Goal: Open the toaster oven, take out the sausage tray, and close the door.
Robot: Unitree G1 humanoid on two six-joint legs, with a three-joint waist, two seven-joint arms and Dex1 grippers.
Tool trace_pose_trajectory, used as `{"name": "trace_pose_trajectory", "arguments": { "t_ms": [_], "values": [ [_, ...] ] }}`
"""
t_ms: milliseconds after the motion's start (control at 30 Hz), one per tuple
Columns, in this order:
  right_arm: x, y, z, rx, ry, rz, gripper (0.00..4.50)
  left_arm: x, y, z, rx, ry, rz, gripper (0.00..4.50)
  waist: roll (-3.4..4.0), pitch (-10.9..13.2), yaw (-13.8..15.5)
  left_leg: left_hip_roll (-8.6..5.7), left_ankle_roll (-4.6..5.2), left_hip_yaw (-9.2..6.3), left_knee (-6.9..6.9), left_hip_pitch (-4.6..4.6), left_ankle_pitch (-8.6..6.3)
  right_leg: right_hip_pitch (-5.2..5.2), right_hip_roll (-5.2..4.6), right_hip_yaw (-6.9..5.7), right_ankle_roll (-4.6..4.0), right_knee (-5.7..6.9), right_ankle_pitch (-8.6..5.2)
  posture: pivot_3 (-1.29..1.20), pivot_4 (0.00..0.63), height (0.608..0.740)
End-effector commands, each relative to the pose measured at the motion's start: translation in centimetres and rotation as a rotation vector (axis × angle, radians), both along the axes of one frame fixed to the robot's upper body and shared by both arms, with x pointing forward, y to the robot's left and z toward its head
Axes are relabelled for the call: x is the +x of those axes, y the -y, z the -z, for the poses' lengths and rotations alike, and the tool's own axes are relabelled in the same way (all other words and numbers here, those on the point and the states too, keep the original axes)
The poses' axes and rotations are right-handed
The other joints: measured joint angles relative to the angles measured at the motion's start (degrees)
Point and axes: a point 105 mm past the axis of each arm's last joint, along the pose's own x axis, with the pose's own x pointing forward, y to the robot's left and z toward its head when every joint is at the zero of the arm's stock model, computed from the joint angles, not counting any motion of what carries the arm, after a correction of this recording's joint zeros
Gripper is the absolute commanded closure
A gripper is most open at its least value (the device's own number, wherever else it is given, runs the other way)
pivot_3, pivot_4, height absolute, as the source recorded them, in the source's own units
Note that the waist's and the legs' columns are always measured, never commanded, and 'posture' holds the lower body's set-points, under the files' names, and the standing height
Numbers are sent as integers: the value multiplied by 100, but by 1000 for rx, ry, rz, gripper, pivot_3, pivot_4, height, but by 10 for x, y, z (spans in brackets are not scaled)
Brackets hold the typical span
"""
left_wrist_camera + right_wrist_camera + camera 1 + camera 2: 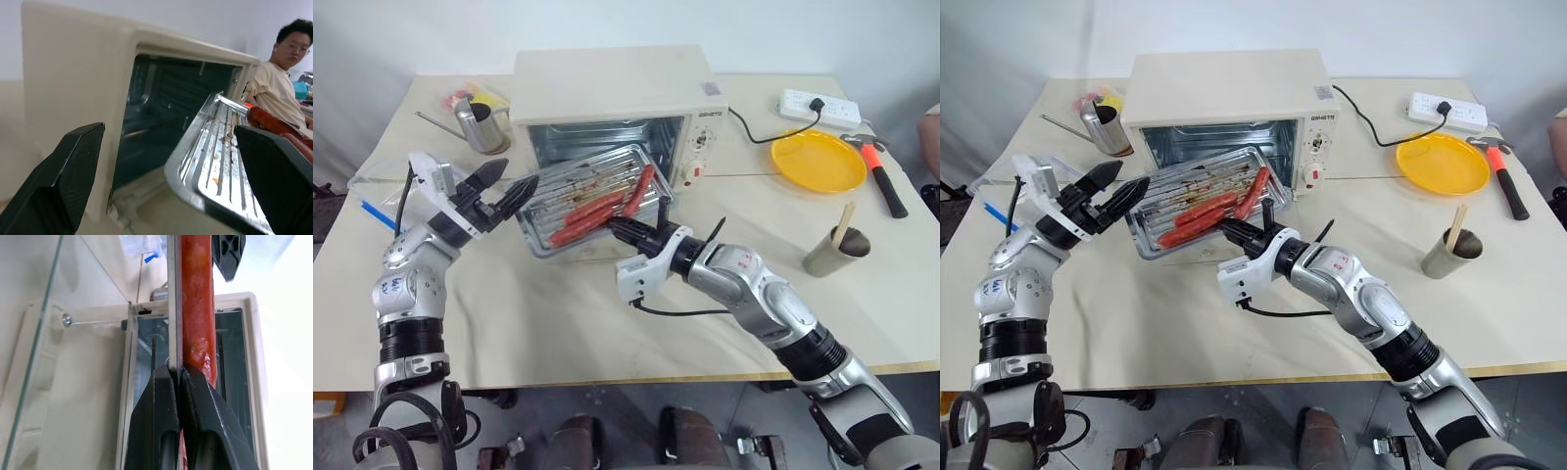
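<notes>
Sausages ride the sausage tray [592, 196], tilted at the toaster oven [612, 108] mouth; your right hand [619, 228] is clamped on its near rim, your left hand [507, 188] gapes beside its left end.

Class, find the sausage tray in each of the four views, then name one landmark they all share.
Left eye: sausage tray centre, before the oven mouth.
Right eye: centre-left.
Left wrist: lower right, between the fingers.
Right wrist: edge-on, centre.
Shared landmark: the toaster oven.
</notes>
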Motion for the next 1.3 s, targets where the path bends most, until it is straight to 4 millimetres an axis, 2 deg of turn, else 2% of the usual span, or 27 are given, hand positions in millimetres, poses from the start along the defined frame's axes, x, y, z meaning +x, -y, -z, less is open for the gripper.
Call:
{"name": "trace_pose_trajectory", "arguments": {
  "t_ms": [33, 100, 300, 400, 567, 667, 800, 1167, 1200, 1233, 1300],
  "values": [
    [-15, 5, -19, 23, 64, -52, 4484, -18, -10, -18, -85, -16, -30, 0, 0, 0, -2, 1, 1, -1, 0, 0, 0, 0, -1, 1, 0, 0, 0, 0, 150, 740],
    [-16, 7, -18, 13, 72, -52, 4484, -27, -11, -19, -129, -44, -46, 0, -2, 1, -1, 2, 1, -3, 0, 1, -1, 1, -1, 2, 0, 0, 0, 0, 150, 740],
    [-18, 16, -13, -6, 72, -53, 4484, -64, -6, -9, -269, -275, -25, 0, -2, 1, -1, 7, 0, -7, 1, 5, -1, 5, 2, 19, 0, -1, 0, 0, 150, 740],
    [-19, 17, -13, -8, 68, -59, 4484, -84, 7, 1, -346, -438, 69, 0, -2, 0, 1, 8, 0, -11, 2, 8, -1, 10, 4, 30, 0, -1, 0, 0, 150, 740],
    [-20, 16, -13, -6, 68, -74, 4484, -105, 25, 8, -509, -610, 212, 0, -5, -1, 11, 0, -1, -31, 8, 13, -2, 19, 12, 126, -1, -2, 0, 0, 150, 740],
    [-21, 16, -14, -9, 66, -82, 4484, -104, 30, 10, -605, -624, 227, 0, -5, -1, 20, -7, -2, -33, 8, 18, -1, 23, 14, 143, -2, -3, -1, 0, 150, 740],
    [-22, 17, -15, -11, 63, -93, 4484, -96, 28, 18, -699, -645, 233, 0, -6, -1, 18, -12, -1, -31, 8, 21, -1, 28, 26, 132, -2, -11, -1, 0, 150, 740],
    [-28, 18, -17, -22, 59, -111, 4484, -83, 41, 28, -662, -745, 342, 0, -6, -2, 22, -8, -3, -18, 7, 21, -1, 25, 33, 132, -2, -15, -2, 0, 150, 740],
    [-29, 19, -17, -23, 58, -111, 4500, -81, 40, 30, -660, -763, 332, 394, -7, -2, 23, -8, -3, -17, 7, 21, -1, 25, 33, 132, -2, -15, -2, 0, 150, 740],
    [-29, 19, -17, -24, 59, -114, 4500, -80, 40, 31, -659, -771, 337, 567, -7, -2, 21, -8, -3, -17, 7, 21, -1, 24, 33, 132, -2, -15, -2, 0, 150, 740],
    [-30, 19, -17, -27, 58, -122, 4500, -78, 42, 33, -648, -789, 354, 1208, -7, -2, 18, -7, -3, -15, 6, 21, -1, 23, 34, 133, -2, -15, -2, 0, 150, 740]
  ]
}}
